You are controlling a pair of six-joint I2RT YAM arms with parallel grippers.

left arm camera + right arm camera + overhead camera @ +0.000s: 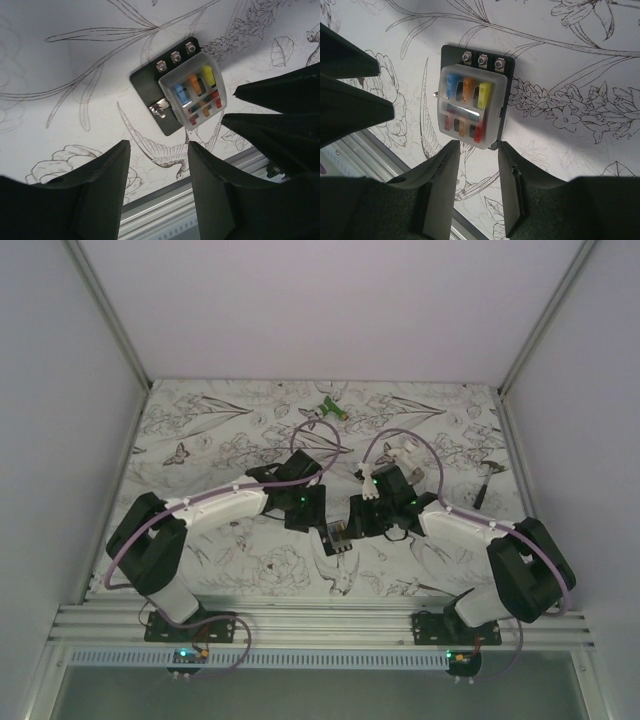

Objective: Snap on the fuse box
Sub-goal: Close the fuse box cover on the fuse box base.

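Left tool (159,150), spread, near clear-lidded fuse box (182,95)

The left arm (215,508) and right arm (465,525) have black joints, white links, looping lilac cables (400,431), and matte black gripper fingers (100,200).

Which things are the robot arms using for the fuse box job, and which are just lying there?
For the job:
fuse box, clear cover on top
left gripper, open
right gripper, open

Just lying about:
small green object, far side of the table
flower-printed table cover
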